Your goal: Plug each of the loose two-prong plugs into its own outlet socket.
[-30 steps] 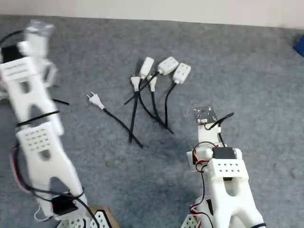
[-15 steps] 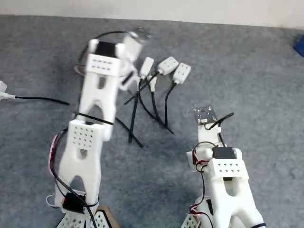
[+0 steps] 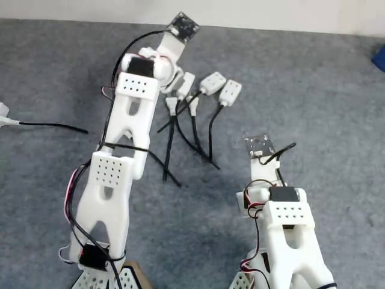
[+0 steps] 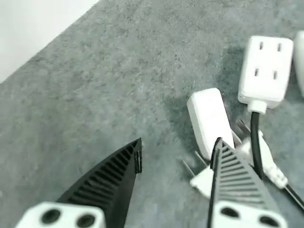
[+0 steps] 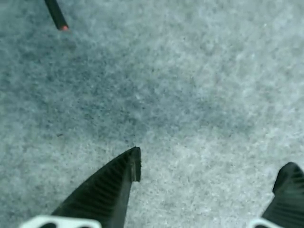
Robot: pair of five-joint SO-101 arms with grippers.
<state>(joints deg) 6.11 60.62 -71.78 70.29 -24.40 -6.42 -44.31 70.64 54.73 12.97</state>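
Grey carpet (image 3: pixel 313 72) now has my left arm swung in from its far left side, the left gripper (image 4: pixel 178 145) partly open, hovering beside a white oblong outlet socket (image 4: pixel 208 116) and a small white two-prong plug (image 4: pixel 202 180), so I judge grasping comes next.

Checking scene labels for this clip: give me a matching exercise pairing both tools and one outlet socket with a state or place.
1. left tool
2. right tool
3. outlet socket

A. slots facing up, black cable attached
B. open over bare carpet
C. open beside white plugs

Pairs: 1-C, 2-B, 3-A
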